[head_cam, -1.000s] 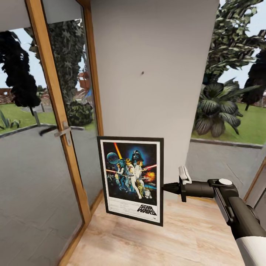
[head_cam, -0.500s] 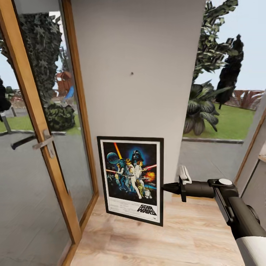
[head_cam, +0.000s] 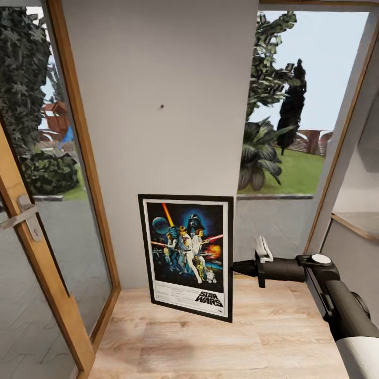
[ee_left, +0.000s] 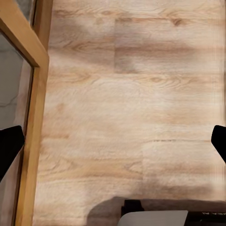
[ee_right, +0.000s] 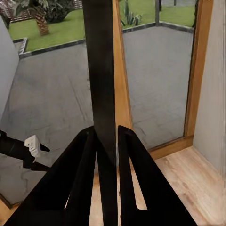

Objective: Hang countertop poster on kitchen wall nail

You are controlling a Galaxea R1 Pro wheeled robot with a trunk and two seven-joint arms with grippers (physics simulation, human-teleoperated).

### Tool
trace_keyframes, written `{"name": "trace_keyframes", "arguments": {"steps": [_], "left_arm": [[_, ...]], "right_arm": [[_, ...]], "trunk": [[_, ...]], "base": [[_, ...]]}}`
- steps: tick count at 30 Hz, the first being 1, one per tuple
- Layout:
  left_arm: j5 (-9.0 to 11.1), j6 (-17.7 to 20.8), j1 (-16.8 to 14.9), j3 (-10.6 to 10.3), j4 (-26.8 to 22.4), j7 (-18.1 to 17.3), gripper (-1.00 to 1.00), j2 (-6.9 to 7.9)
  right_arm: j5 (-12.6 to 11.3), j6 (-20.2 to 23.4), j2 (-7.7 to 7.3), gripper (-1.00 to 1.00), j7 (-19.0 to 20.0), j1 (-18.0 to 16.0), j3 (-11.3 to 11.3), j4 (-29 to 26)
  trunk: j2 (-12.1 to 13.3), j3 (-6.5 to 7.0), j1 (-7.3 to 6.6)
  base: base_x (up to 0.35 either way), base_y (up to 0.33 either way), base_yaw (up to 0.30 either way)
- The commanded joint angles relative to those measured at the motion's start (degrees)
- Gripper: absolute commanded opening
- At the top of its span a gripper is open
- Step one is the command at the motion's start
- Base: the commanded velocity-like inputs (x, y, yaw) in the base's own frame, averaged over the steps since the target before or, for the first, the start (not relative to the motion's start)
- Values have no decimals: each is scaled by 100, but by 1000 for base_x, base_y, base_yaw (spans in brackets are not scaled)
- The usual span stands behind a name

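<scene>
Poster [head_cam: 187,255] reading "STAR WARS", in right claw [head_cam: 235,268].

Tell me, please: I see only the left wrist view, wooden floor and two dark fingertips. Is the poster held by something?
Observer: Yes. In the right wrist view the right gripper is shut on the poster, clamping its black edge.
Operator: Is the poster upright?
Observer: Yes. In the head view the poster hangs upright above the floor, in front of the pale grey wall.
Operator: Is a wall nail near?
Observer: The wall nail is a dark dot on that wall, well above the poster's top edge.
</scene>
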Motion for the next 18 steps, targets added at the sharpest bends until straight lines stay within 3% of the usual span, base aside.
{"name": "trace_keyframes", "arguments": {"steps": [1,6,18], "left_arm": [[-2,-7,3,23,-4,-37,100,-3],[-2,-5,4,26,-4,-36,100,-2],[5,2,4,27,-3,-27,100,-3]], "right_arm": [[-10,79,1,-100,34,-3,-1,3],[-9,79,1,-100,30,-3,-1,3],[-9,75,1,-100,33,-3,-1,3]], "trunk": [[-3,3,2],[-3,8,2],[-3,8,2]], "base": [[2,1,-232],[100,0,-64],[315,1,-5]]}}
